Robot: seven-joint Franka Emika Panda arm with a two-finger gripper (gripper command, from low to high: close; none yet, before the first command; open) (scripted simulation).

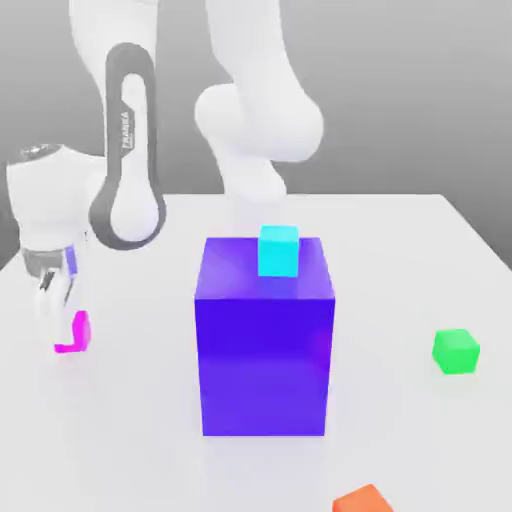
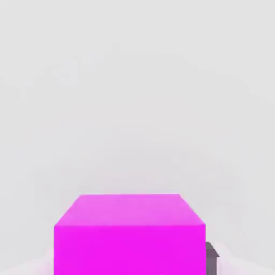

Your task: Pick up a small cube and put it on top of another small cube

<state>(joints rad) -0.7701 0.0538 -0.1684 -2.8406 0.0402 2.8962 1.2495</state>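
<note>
While the big blue-purple block (image 1: 265, 340) stands in the middle of the white table (image 1: 420, 260), the magenta cube (image 1: 73, 334) is far from it, toward the exterior view's left, low at the table surface. The gripper (image 1: 52, 300) is just beside this cube, at the end of the white arm (image 1: 130, 150) that bends down on the same side of the block. In the hand view the magenta cube (image 2: 129, 236) sits very close between the jaws, and one dark finger pad (image 2: 211, 257) touches its side, so the pincer is clamped on the magenta cube. The green cube (image 1: 456, 351) rests on the table on the other side of the block, well apart from it. A cyan cube (image 1: 279, 250) sits on top of the block, near the middle. An orange cube (image 1: 362, 499) lies in front of the block, a bit toward the green cube's side.
</note>
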